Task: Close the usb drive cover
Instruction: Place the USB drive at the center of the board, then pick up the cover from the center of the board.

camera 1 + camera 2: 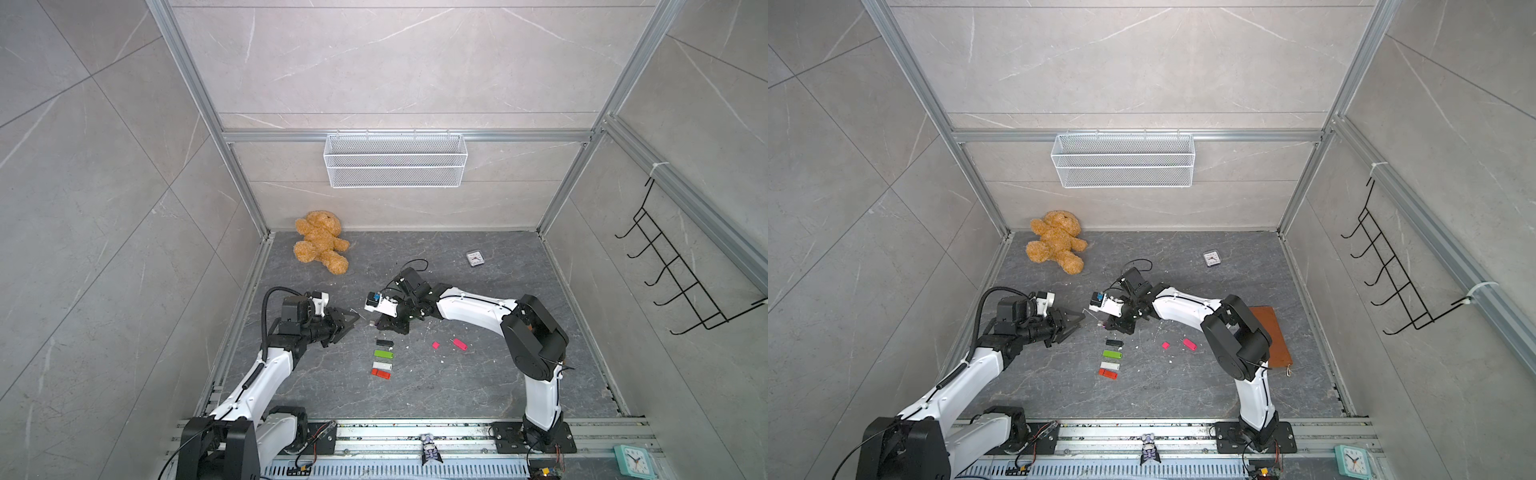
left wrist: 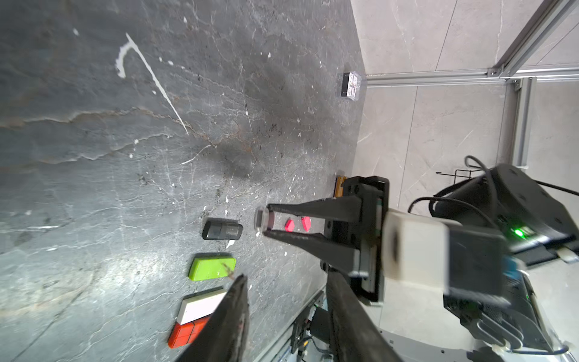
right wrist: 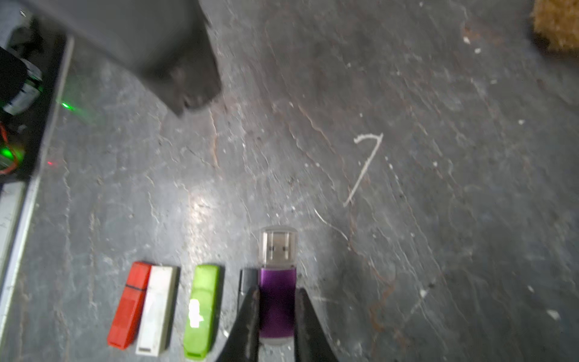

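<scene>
R claw clamped on purple drive, gripping its sides. Clear cap covers the plug, pointing away from the claw. Purple drive is held in the air, past black drive at far end of a row w/ green drive, white drive and red drive on table. L claw jaws apart, holding nothing, tips facing R claw, close by.

In both top views, a narrow gap separates the left gripper from the usb drive pinched in the right gripper. Just below, four drives lie flat in a row; floor beneath lies open.
</scene>
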`<state>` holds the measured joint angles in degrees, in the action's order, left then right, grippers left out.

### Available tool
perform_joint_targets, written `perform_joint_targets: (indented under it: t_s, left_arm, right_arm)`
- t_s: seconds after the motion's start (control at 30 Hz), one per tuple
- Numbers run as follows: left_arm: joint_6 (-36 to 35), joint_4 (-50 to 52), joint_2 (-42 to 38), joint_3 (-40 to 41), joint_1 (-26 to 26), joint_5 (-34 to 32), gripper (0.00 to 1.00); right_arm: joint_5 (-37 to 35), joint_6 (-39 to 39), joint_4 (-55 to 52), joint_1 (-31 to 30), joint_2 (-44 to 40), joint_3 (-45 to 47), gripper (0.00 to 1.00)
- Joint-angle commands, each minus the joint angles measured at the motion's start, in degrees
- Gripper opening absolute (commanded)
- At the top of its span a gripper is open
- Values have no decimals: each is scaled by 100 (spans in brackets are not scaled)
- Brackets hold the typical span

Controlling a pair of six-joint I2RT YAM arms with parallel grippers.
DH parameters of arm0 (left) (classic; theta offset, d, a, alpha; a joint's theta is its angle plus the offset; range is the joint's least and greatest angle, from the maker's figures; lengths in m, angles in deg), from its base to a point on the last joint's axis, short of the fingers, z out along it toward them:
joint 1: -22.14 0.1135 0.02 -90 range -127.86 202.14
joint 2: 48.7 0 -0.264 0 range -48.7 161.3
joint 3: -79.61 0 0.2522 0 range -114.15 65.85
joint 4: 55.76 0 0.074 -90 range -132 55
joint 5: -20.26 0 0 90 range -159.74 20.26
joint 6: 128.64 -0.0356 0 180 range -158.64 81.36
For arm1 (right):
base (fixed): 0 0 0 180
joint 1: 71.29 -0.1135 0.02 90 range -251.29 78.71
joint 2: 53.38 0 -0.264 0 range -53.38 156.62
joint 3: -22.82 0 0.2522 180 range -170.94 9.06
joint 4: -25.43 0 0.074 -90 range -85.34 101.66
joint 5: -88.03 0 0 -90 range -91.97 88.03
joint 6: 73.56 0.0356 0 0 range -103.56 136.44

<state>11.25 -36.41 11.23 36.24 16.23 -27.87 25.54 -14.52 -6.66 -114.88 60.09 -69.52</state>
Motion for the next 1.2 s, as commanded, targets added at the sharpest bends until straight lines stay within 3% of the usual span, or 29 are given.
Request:
perform_joint_targets:
  t_s: [0.0, 0.47, 0.63, 0.73, 0.97, 1.17]
  left_arm:
    - [-392, 561, -238, -196, -7, -302, 46]
    - [-503, 742, -446, -221, -6, -427, 46]
    - [-533, 788, -479, -217, -6, -416, 46]
    - [-532, 797, -470, -241, -10, -415, 46]
    - [-547, 773, -431, -357, -89, -428, 46]
    - [-547, 533, 22, -610, -513, -569, 46]
  right_arm:
    - [-624, -329, -507, 14, 88, -42, 15]
    - [-1171, -768, -1247, -211, 897, -931, 20]
    - [-1301, -569, -1189, -267, 905, -968, 36]
    - [-1442, -480, -1176, -259, 683, -912, 40]
    - [-1659, 205, -1978, -89, -160, -604, 41]
    - [-2108, 1493, -2679, 147, -977, 348, 41]
